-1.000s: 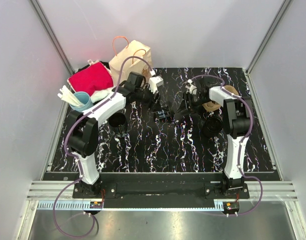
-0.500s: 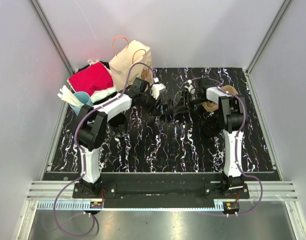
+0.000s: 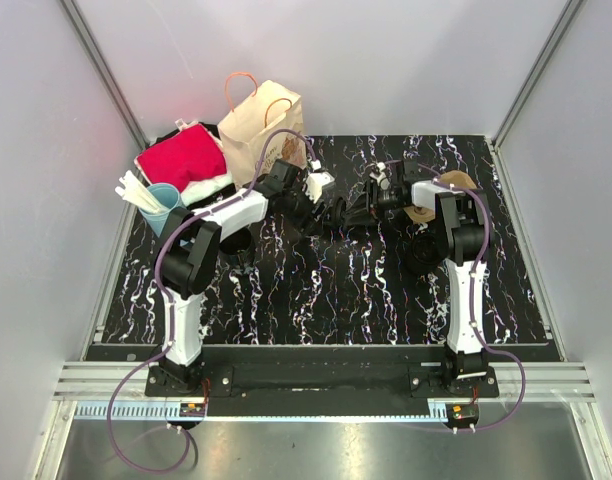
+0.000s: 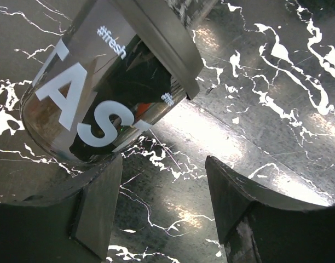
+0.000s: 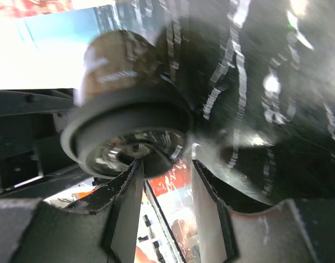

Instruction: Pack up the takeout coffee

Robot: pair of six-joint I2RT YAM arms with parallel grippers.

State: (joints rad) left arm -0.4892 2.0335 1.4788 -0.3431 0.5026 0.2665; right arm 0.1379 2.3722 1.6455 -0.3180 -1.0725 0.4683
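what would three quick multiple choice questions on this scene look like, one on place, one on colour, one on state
1. Where does the paper bag stand?
A) at the table's far edge, on the left arm's side
B) between the arm bases
C) at the near right corner
2. What colour is the cup holding the wooden sticks?
A) red
B) light blue
C) yellow
3. How does the left gripper stand?
A) shut tight
B) shut on the bag
C) open
Answers: 1 A, the top view shows it at the back, left of centre; 2 B, its rim and wall are pale blue; 3 C, bare table shows between its jaws.
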